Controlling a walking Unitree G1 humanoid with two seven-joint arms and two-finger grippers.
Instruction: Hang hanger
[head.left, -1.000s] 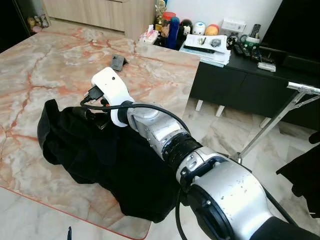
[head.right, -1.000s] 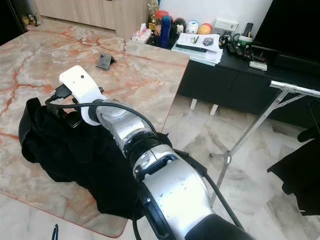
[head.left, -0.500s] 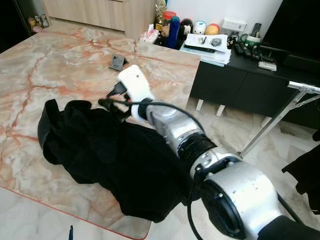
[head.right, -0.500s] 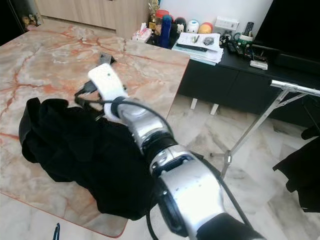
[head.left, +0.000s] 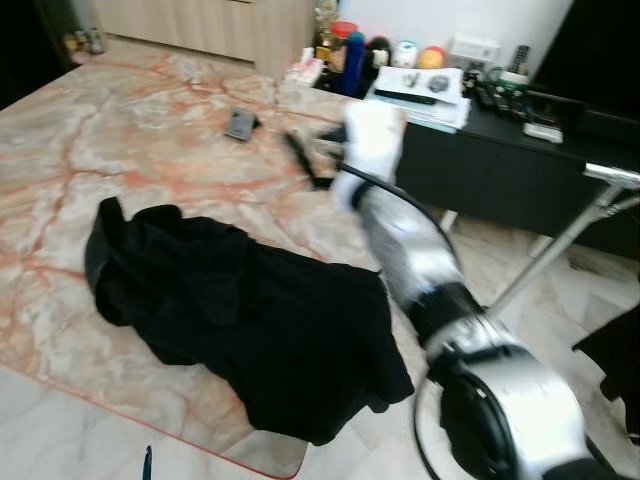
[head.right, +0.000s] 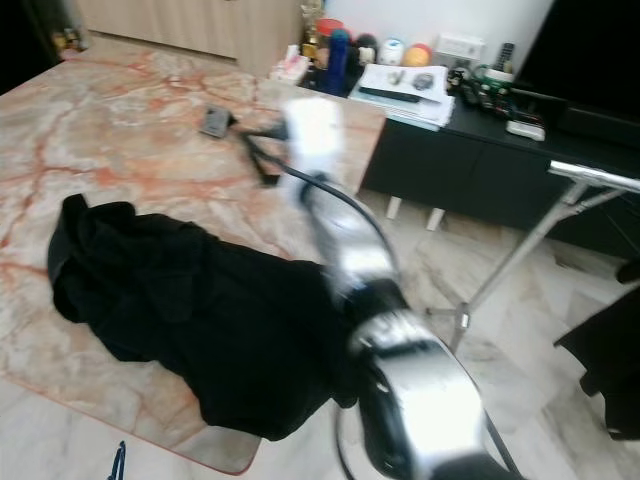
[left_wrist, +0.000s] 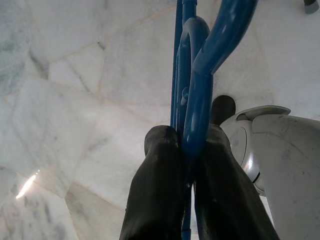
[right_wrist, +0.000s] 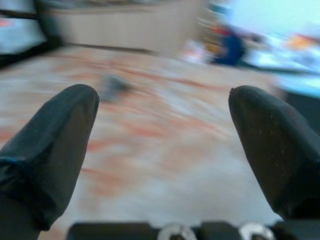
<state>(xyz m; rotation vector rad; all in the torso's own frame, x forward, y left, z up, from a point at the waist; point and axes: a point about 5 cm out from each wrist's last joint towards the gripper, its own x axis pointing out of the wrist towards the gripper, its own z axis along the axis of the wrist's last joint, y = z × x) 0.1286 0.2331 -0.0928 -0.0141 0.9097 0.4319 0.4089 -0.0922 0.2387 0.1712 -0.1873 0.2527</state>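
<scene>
The left gripper (left_wrist: 186, 150) hangs low over the pale floor tiles, jaws pinched on the blue plastic hanger (left_wrist: 192, 75) ready for hanging, while the right gripper (right_wrist: 162, 150), jaws wide and empty, hovers beyond the crumpled black garment (head.left: 240, 320) on the marble tabletop (head.left: 120, 150).

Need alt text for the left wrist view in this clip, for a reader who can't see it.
The left claw is shut on a blue plastic hanger, its two black fingers pinching the hanger's bars. Pale marble floor tiles lie beyond, and part of the robot's silver body sits beside the claw.
</scene>
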